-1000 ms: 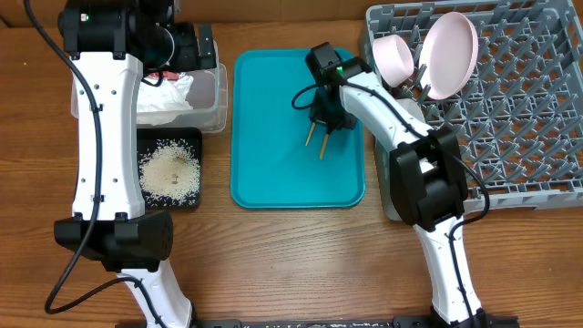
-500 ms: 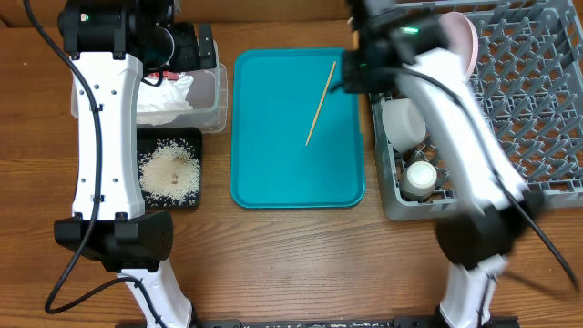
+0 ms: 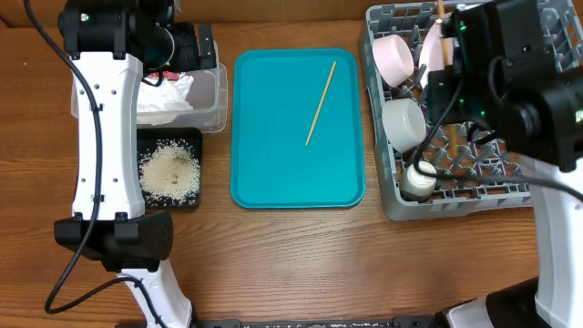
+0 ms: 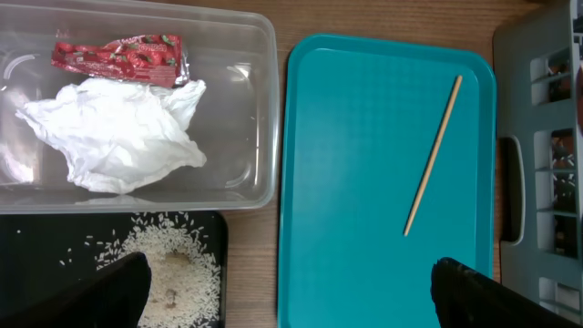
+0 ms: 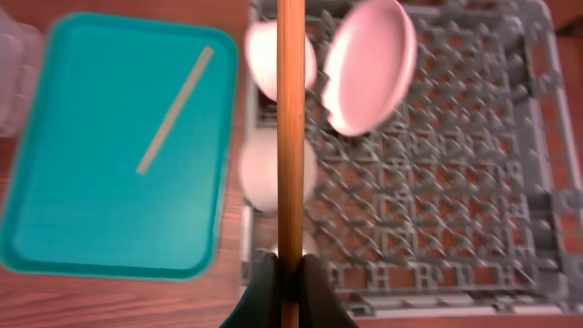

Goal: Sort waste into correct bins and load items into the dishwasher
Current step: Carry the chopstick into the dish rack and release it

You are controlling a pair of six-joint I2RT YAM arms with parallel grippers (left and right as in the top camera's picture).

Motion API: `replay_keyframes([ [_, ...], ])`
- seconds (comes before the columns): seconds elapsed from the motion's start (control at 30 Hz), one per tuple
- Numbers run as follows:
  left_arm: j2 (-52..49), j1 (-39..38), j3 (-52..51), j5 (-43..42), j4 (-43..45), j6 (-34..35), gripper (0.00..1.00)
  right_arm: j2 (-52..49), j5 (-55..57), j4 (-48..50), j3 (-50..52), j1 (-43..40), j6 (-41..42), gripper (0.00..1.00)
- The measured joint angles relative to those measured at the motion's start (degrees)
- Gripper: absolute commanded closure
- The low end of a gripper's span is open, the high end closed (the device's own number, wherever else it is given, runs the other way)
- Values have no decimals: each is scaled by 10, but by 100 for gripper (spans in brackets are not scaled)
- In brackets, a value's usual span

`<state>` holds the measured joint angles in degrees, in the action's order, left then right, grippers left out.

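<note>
On the wooden surface (image 3: 301, 264), the one grey dish rack (image 3: 492, 187) at the right is the biggest thing, and the single teal tray (image 3: 273, 146) lies just beside its left edge. Left of that tray stand two bins, touching or nearly so: one clear tub (image 3: 215, 100) farther back and one black tray (image 3: 144, 137) in front of it. One round white-pink plate (image 5: 369, 64) stands on edge among the pegs at the rack's back left, largely hidden by the right arm from overhead. One crumpled white napkin (image 4: 118, 137) lies inside the clear tub. Two bowls sit in the rack's left column, a pinkish one (image 3: 393, 56) at the back and a white one (image 3: 404, 121) in front of it, and one small white cup (image 3: 419, 179) is nearer again. Of the two chopsticks, one (image 3: 321, 103) lies slanted and alone on the teal tray, well apart from the rack; the other (image 5: 291, 137) is pinched between the narrow jaws of the right gripper (image 5: 291, 266), above the rack's left side. The left gripper (image 4: 291, 292) hangs over the tub and tray edge with jaws wide and nothing between them. One red wrapper (image 4: 118, 56) lies in the tub behind the napkin, touching it. The loose rice (image 4: 168, 264), too many grains to count, is heaped in the black tray.
</note>
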<state>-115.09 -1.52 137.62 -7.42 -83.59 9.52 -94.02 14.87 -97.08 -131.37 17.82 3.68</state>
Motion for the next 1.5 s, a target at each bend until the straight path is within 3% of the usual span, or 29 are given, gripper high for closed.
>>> replay_keyframes([
  [0.2, 0, 0, 0, 0, -1, 0, 0, -4, -35, 37, 117, -103, -58, 96],
  [0.37, 0, 0, 0, 0, 0, 0, 0, -9, -53, 122, 289, -201, -98, 96],
  [0.6, 0, 0, 0, 0, 0, 0, 0, -11, -60, 204, 430, -231, -148, 96],
  [0.97, 0, 0, 0, 0, 0, 0, 0, -11, -141, 238, 457, -231, -274, 96],
  [1.2, 0, 0, 0, 0, 0, 0, 0, -11, -147, 289, 457, -231, -297, 96],
  [1.5, 0, 0, 0, 0, 0, 0, 0, -17, -146, 265, 457, -231, -304, 96],
])
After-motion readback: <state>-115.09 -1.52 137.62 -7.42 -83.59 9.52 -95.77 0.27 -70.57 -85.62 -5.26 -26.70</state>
